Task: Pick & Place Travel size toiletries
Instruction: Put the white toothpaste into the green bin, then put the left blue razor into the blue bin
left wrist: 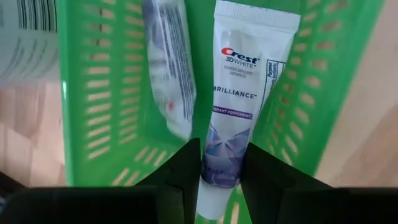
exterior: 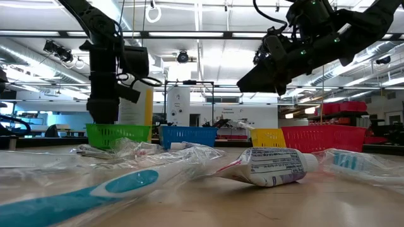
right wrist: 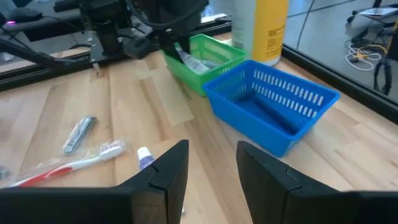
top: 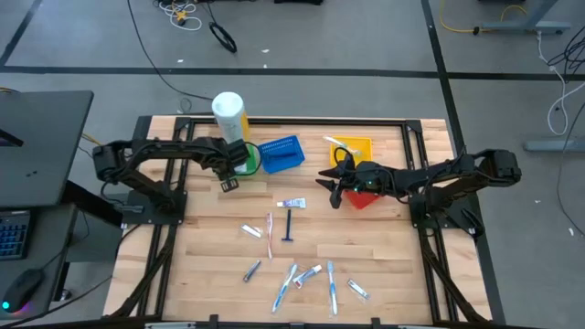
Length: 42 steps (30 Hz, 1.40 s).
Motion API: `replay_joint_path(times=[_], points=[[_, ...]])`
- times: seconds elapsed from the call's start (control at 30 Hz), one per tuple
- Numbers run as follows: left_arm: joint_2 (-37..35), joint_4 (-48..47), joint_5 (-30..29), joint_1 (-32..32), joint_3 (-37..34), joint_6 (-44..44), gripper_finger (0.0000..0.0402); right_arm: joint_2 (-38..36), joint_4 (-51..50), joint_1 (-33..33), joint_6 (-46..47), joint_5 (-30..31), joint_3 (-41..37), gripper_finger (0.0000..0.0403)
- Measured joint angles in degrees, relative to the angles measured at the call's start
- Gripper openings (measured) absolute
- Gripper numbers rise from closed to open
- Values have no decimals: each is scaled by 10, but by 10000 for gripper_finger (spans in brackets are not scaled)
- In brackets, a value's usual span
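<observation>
Your left tool [top: 230,179] hangs over the green basket [left wrist: 93,93] at the table's [top: 384,265] back left, pinched shut on a toothpaste tube [left wrist: 233,106] near its cap end. The tube dangles into the basket, where another tube [left wrist: 168,68] already lies. It's light and soft-walled: squeeze the body and it dents or slips, so the stiffer shoulder by the cap is your best hold. The glossy skin likely runs slick.

Mid table, the loose toiletries are spread out: a tube [top: 292,203], a wrapped toothbrush [top: 270,234], a razor [top: 289,225], and more brushes and tubes near the front edge. The wrapped ones look crinkly and slippery; take them across the handle, not the film. The razor is stiff, so grip its handle.

Your right tool [top: 333,185] hovers by the red basket [top: 366,198] with its fingers parted and nothing between them.
</observation>
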Motion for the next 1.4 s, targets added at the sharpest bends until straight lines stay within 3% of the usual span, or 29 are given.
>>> replay_joint_path(times=[0.17,0.57,0.9,1.13,1.4], points=[[1,36,4,0,-1,15,118,0,0,8,0,0,0,145],[1,49,-15,-8,8,24,218,0,0,11,0,1,0,145],[1,67,-1,-71,84,31,211,0,-15,11,28,-21,0,145],[0,110,68,-120,87,46,210,0,-31,11,28,-69,0,145],[0,139,108,-177,87,47,210,0,-31,11,28,-68,0,145]])
